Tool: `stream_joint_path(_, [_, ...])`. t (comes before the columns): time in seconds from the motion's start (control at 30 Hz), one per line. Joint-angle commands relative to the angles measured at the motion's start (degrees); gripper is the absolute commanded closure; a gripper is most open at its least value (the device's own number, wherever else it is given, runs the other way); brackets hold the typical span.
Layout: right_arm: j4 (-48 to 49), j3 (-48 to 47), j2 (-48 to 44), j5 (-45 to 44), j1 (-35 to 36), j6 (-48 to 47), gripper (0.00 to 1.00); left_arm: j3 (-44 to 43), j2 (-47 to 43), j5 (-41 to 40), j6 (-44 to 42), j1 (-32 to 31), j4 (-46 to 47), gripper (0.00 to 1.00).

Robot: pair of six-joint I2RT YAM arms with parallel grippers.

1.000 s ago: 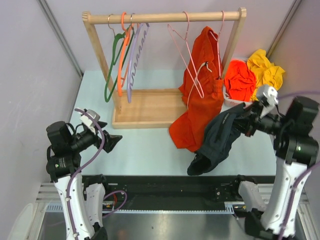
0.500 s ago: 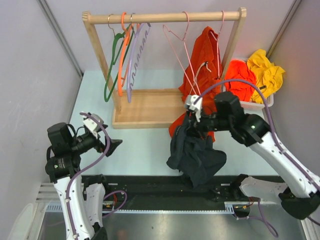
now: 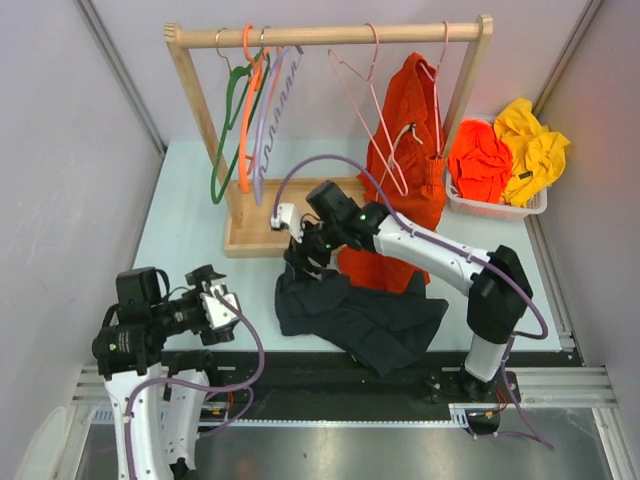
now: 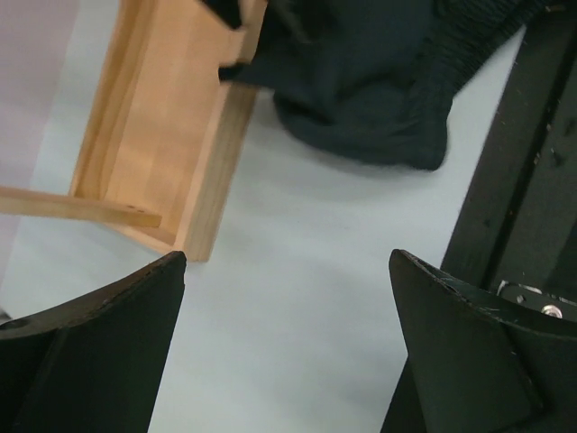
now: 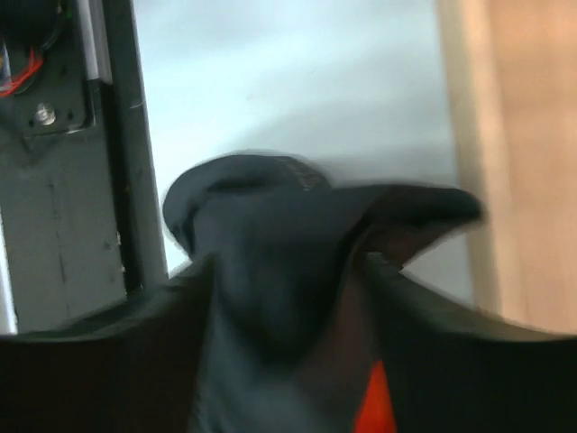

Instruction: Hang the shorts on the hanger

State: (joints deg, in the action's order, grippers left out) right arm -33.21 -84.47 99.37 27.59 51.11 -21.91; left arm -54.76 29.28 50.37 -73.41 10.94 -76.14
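Pale-blue table (image 3: 190, 200) filled mid frame in the top view. Wooden rack (image 3: 300, 215) stood upper centre. Dark shorts (image 3: 365, 318) lay crumpled on the table, lower centre, their upper edge by the rack base, with an orange garment (image 3: 405, 130) hanging just behind. Thin pink hanger (image 3: 361, 115) hung on the rail, upper centre, apart from the shorts. Right gripper (image 3: 298, 258) sat at the shorts' upper-left edge. Its wrist view was blurred with dark cloth between the fingers, so gripping or released could not be told. Left gripper (image 3: 225, 305) sat lower left, jaws spread wide, holding nothing.
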Motion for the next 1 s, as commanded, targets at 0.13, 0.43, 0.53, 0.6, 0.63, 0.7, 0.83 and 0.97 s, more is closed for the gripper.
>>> stream_joint_path(0.13, [-16.6,0.0,-9.0,1.2,-5.9,-6.5,0.0,6.2,5.9,-5.6,-1.8,-14.2,4.3,0.02])
stream_joint_path(0.43, [-28.5,16.6,-20.6,-1.2,-6.9,-21.4,0.11,12.7,20.9,-19.0,-2.1,-42.2,23.5,0.06])
stream_joint_path(0.53, [-27.3,21.6,-20.9,-3.6,-7.5,-24.5,0.15,15.0,26.0,-22.1,-10.2,-43.2,27.3,0.09])
stream_joint_path(0.6, [-26.0,24.9,-21.6,-4.6,-8.0,-25.9,0.16,16.4,28.6,-23.3,-14.9,-43.4,30.2,0.1])
stream_joint_path(0.63, [-25.0,25.7,-21.7,-4.9,-8.0,-26.4,0.18,16.7,29.4,-23.5,-17.2,-43.5,30.7,0.1])
stream_joint_path(0.7, [-23.2,29.0,-21.9,-6.8,-7.9,-27.0,0.21,16.8,31.6,-23.7,-18.8,-43.8,31.3,0.11])
stream_joint_path(0.83, [-9.1,33.2,-18.4,-12.5,-8.0,-24.9,0.37,20.8,32.1,-25.1,-22.5,-45.4,36.2,0.13])
stream_joint_path(0.97, [0.1,33.3,-13.7,-16.6,-8.6,-25.7,0.44,27.3,29.4,-26.3,-22.8,-48.3,44.3,0.14])
